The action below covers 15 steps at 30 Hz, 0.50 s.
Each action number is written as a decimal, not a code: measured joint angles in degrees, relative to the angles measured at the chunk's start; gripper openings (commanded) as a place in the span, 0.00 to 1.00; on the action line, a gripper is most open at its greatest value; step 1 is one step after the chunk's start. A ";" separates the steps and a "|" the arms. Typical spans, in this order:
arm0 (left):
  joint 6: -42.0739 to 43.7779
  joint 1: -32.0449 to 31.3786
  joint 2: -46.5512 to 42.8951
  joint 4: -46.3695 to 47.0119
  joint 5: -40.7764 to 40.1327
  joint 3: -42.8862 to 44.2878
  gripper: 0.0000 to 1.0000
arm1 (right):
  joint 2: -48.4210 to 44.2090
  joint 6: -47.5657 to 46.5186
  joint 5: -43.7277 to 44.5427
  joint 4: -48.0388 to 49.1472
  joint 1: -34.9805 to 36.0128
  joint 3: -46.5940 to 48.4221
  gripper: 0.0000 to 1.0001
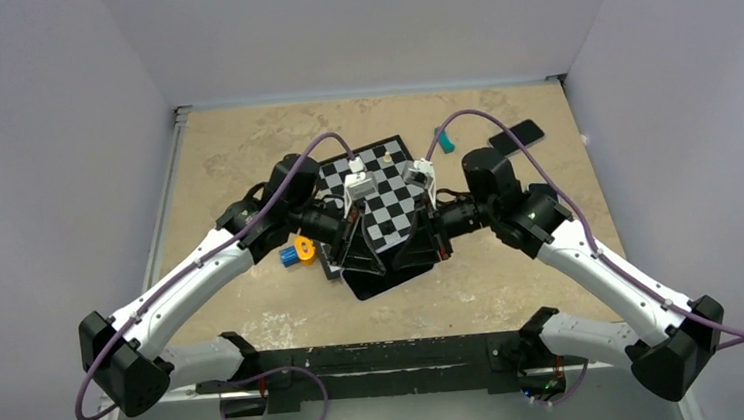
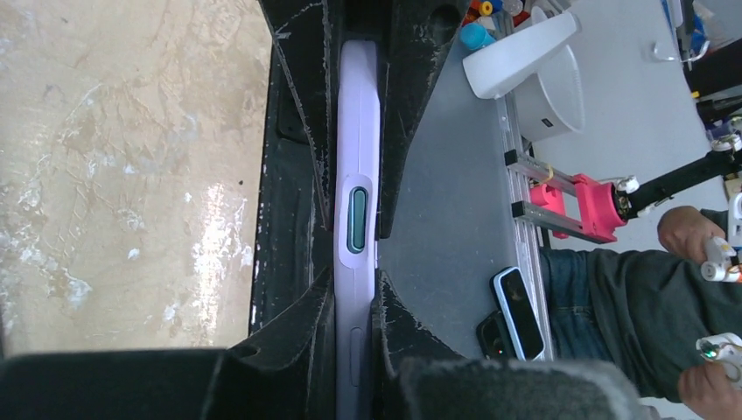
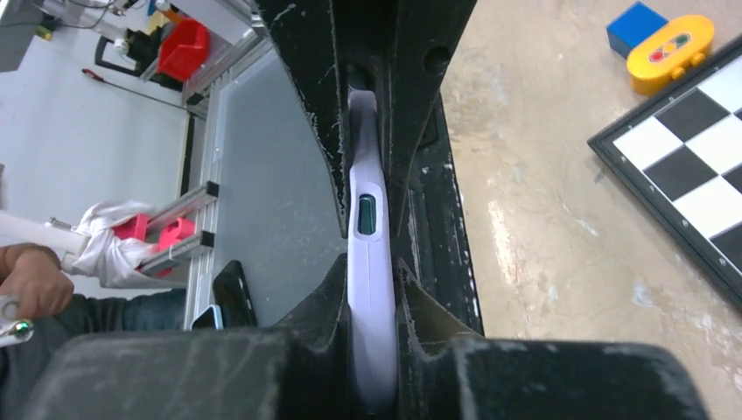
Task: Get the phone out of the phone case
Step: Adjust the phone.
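edgewise, phone case (image 2: pixel 357 157) (lilac) between grippers (image 1: pixel 359 251) (image 1: pixel 429 244)

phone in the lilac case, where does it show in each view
Top external: phone at centre, a dark slab at the chessboard's near edge.
Left wrist: its lilac edge runs up mid-frame.
Right wrist: the same, mid-frame.
Shared landmark: the tan tabletop, left of the phone in left wrist, right of it in right wrist.

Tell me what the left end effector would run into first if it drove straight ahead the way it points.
The phone case that the left end effector is shut on fills that line. Just beyond, the right end effector grips the same case head-on, so it would probably meet that first.
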 measured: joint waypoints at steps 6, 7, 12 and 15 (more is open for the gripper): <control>-1.64 -0.55 -4.22 -1.09 -7.54 -0.33 0.45 | -4.85 8.28 2.23 12.26 0.83 -6.58 0.00; -3.32 -0.44 -5.92 -0.35 -11.54 -1.14 0.52 | -5.75 10.51 4.20 14.01 0.94 -7.50 0.00; -16.33 0.85 -22.03 1.86 -37.94 -10.14 1.00 | -10.14 22.34 14.29 23.85 0.83 -12.59 0.00; -25.55 1.53 -32.92 3.37 -50.25 -17.29 1.00 | -12.96 29.51 19.02 32.02 0.81 -16.68 0.00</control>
